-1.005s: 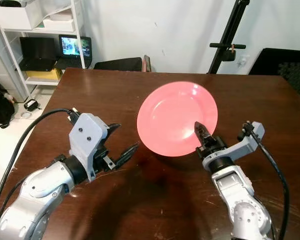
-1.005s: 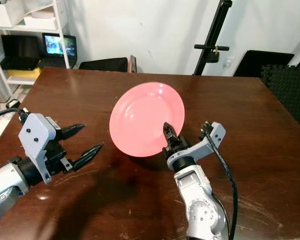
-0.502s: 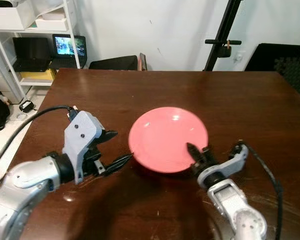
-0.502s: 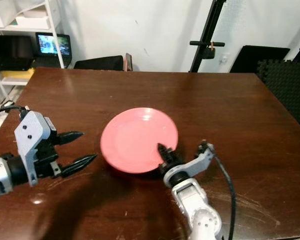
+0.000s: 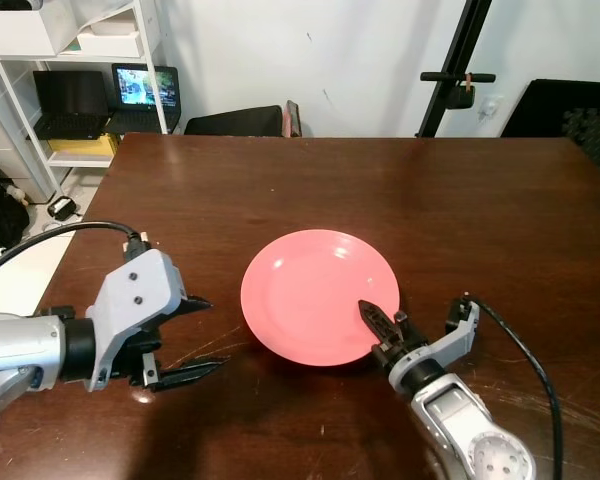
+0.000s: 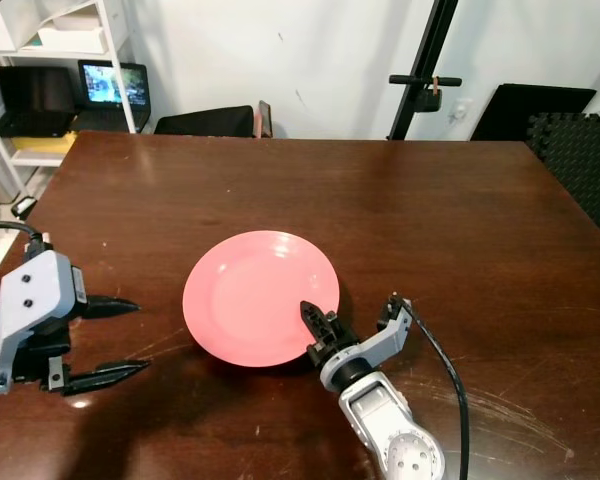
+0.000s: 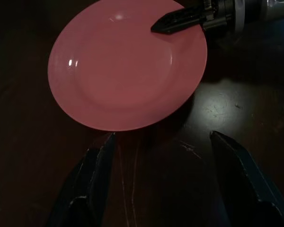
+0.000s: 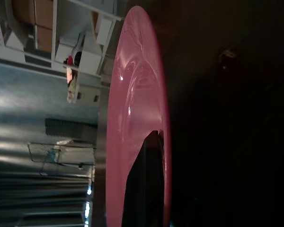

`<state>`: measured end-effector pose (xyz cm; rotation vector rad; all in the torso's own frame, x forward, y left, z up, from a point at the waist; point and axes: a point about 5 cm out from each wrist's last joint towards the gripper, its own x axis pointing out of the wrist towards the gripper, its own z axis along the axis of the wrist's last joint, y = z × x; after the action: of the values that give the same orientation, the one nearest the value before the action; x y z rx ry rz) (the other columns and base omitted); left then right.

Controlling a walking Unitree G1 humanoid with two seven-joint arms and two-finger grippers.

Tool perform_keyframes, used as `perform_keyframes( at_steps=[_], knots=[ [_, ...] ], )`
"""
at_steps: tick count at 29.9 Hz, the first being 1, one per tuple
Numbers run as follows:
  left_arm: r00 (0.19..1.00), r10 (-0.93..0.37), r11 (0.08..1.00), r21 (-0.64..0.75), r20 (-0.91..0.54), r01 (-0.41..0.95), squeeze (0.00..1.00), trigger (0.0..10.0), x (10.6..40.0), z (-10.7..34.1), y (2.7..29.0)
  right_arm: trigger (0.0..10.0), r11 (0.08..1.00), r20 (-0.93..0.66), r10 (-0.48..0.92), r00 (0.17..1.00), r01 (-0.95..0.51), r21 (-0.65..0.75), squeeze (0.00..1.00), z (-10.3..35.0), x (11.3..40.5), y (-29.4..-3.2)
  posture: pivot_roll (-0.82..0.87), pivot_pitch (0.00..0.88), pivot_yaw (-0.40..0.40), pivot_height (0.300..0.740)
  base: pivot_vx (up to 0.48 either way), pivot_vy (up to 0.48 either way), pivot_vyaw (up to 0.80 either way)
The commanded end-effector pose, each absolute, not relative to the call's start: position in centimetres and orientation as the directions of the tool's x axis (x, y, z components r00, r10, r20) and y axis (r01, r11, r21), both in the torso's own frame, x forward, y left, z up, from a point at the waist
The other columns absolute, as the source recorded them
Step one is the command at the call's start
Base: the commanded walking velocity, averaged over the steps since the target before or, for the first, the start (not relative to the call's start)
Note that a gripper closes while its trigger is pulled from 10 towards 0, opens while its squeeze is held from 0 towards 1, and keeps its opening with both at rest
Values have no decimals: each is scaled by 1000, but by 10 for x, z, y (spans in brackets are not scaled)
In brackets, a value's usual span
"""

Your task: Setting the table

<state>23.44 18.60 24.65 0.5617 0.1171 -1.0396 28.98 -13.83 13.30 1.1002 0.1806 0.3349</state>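
Observation:
A pink plate is held just above the dark brown table, near the middle of its front half. My right gripper is at the plate's near right rim, shut on it. One black finger rests on the plate's top face, and the other is hidden under the rim. In the right wrist view the plate appears edge-on with that finger against it. My left gripper hovers open to the left of the plate, a short way off, holding nothing.
A white shelf with laptops stands past the table's far left corner. A dark chair back sits at the far edge, and a black stand rises behind it. The far and right parts of the tabletop are bare.
The plate has come down from a raised, tilted hold to just above the table, my right gripper lowering with it. My left gripper has drawn back to the left.

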Motion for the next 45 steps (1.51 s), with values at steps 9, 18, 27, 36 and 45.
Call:
perform_keyframes(
  at_steps=[9, 18, 27, 36, 45],
  knots=[
    [492, -790, 361, 370, -367, 856, 0, 10000, 233, 236, 182, 10000, 565, -147, 353, 924, -85, 821, 1000, 111, 278, -144, 117, 155, 62, 740, 0, 0, 0],
    [496, -789, 367, 369, -364, 854, 0, 10000, 232, 233, 182, 10000, 620, -181, 321, 930, -62, 782, 1000, 111, 274, -149, 112, 157, 50, 740, 0, 0, 0],
    [498, -790, 369, 373, -358, 852, 0, 10000, 232, 229, 179, 10000, 782, -233, 176, 957, 8, 623, 0, 117, 272, -181, 98, 170, 32, 740, 0, 0, 0],
    [543, -777, 416, 389, -317, 822, 0, 10000, 237, 227, 177, 10000, 862, -87, -36, 996, 75, 501, 0, 149, 274, -218, 82, 180, 22, 740, 0, 0, 0],
    [800, -598, 775, 284, 40, 565, 0, 10000, 275, 245, 162, 10000, 919, 287, -78, 955, -43, 393, 0, 232, 301, -186, 87, 169, 55, 740, 0, 0, 0]
  ],
)
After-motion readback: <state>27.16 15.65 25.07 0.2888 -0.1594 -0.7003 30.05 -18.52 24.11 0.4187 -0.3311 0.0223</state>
